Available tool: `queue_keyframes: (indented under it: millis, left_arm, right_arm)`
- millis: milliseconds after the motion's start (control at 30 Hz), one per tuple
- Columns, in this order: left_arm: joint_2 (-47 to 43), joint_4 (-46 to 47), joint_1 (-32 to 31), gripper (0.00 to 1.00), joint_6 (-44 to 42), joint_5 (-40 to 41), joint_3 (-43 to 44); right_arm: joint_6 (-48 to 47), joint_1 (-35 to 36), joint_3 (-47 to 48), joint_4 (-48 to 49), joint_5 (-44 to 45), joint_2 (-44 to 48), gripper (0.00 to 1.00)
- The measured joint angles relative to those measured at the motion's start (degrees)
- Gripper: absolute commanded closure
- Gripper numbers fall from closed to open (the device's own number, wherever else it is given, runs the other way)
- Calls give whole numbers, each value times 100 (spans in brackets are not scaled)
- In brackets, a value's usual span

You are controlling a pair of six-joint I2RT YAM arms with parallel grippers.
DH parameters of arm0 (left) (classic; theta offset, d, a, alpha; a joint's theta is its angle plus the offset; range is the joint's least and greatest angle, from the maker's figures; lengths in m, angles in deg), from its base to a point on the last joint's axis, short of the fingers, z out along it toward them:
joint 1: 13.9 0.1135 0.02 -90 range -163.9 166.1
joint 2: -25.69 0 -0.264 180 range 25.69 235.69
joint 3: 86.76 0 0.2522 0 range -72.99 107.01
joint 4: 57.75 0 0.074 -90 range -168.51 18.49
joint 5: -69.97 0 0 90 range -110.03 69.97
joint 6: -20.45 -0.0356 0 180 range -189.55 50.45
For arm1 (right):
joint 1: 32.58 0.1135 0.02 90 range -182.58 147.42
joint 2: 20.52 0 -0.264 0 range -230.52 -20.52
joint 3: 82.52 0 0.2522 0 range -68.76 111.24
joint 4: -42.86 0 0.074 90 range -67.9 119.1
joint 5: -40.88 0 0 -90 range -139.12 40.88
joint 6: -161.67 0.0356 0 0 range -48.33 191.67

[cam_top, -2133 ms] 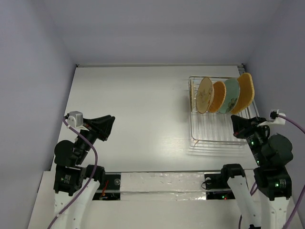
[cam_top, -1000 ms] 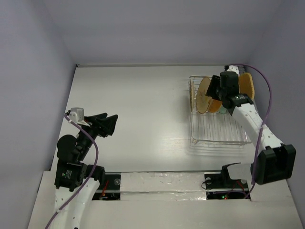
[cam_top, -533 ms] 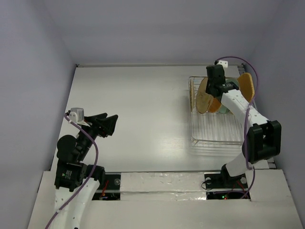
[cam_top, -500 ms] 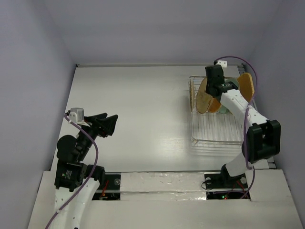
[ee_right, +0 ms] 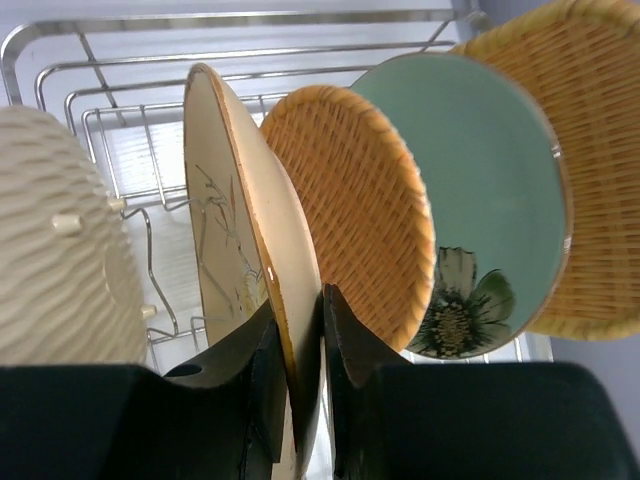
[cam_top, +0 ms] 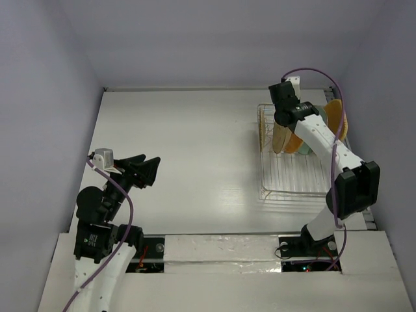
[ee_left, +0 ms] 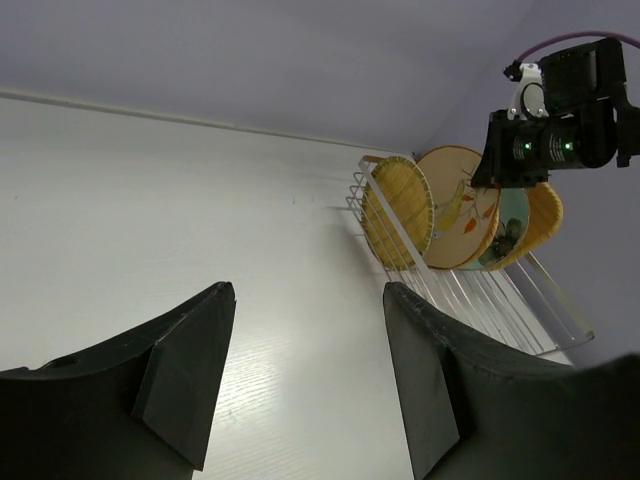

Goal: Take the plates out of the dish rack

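The dish rack (cam_top: pixel 296 183) stands at the back right of the table with the plates upright in it. In the right wrist view they run left to right: cream floral plate (ee_right: pixel 245 230), orange woven round plate (ee_right: pixel 350 200), mint-green floral plate (ee_right: pixel 480 170), orange-tan plate (ee_right: pixel 600 150). My right gripper (ee_right: pixel 305 340) reaches down from above, its jaws shut on the top rim of the cream plate (cam_top: pixel 281 138), one finger on each face. My left gripper (cam_top: pixel 148 170) hangs open over the left of the table with nothing between its fingers (ee_left: pixel 185 370).
A pale ribbed woven piece (ee_right: pixel 55 250) stands at the rack's left end, close beside the cream plate. Wire tines (ee_right: pixel 130 150) rise between the plates. The rack's near half (cam_top: pixel 292 185) holds nothing. Walls close in at the back and right.
The right arm swung from near its base up over the rack and closed its jaws on the cream plate's rim. The left gripper has barely moved.
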Motion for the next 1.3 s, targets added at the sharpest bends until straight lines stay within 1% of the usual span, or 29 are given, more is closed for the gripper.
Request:
queue_keyframes:
  millis: [100,200,367,533,667,767,867,933,1033,1133,1233,1300]
  left_arm:
    - [0,0,0,42,-2,-2,-2]
    - [0,0,0,42,0,-2,-2]
    - [0,0,0,42,0,-2,-2]
    - [0,0,0,42,0,-4,-2]
    - [0,0,37,42,0,-4,0]
    - [0,0,74,42,0,-4,-2]
    - [0,-2,105,43,0,2,0]
    - [0,-2,114,43,0,9,-2]
    - [0,-2,114,43,0,35,0]
    - [0,-4,114,43,0,72,0]
    - [0,-4,114,43,0,109,0]
    - [0,-4,114,43,0,116,-2]
  right_arm:
    - [-107,35,160,-151,72,50,100]
    - [-160,76,223,-299,160,291,100]
    - [-111,205,374,-518,302,1095,100]
    - [11,678,706,-520,308,1875,100]
    - [232,1088,717,-374,-177,2341,100]
    - [474,1593,485,111,-662,2430,100]
    - [817,2052,328,734,-1252,2013,100]
    - [1097,2243,291,1246,-1711,1471,100]
    - [1543,2459,352,1947,-2332,402,100]
    - [1915,2645,667,2262,-2778,-756,100]
    - [2286,2732,1023,2448,-3104,-1692,100]
    - [2531,2763,1204,2601,-3222,-2151,100]
